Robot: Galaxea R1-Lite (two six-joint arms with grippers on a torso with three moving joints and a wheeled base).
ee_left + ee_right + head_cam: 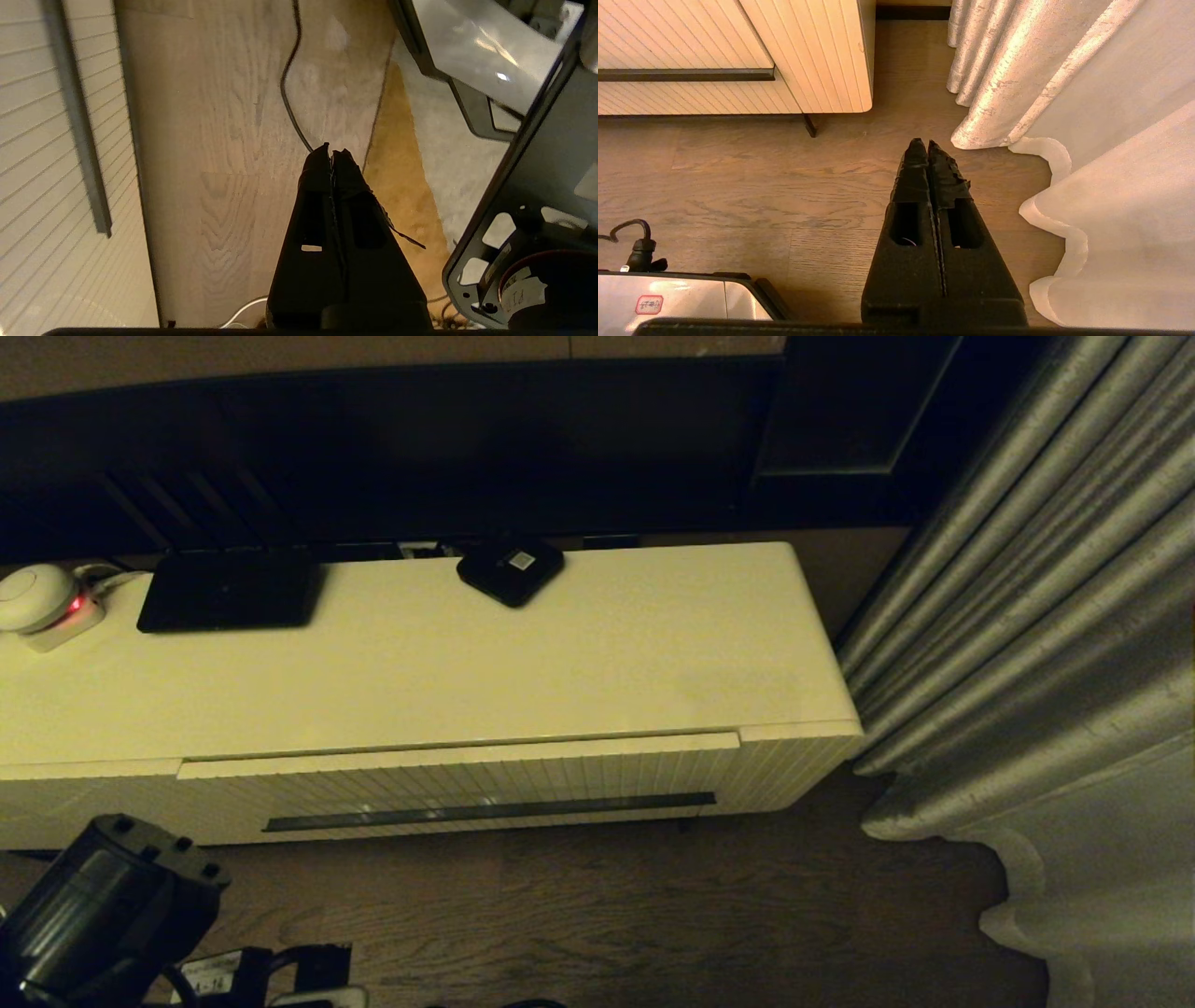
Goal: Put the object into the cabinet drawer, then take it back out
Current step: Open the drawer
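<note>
Cabinet drawer (457,775): pushed in flush, ribbed front facing the robot, long axis running left to right, bar handle (485,810) parallel along it.
Umbrella: nowhere visible in any view.
Left gripper (332,151): fingers pressed together, empty, low over wooden floor (607,905).
Right gripper (924,145): likewise closed and empty, near curtain (1017,84).
Tabletop (467,653): flat black device (229,590), small black box (510,569).

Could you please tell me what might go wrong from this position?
No umbrella shows in any view, so the drawer, shut, may hide it. The handle is a thin low bar; a tool could slip off it. Both tools, left and right, are shut above the floor; the right is close to the curtain.
</note>
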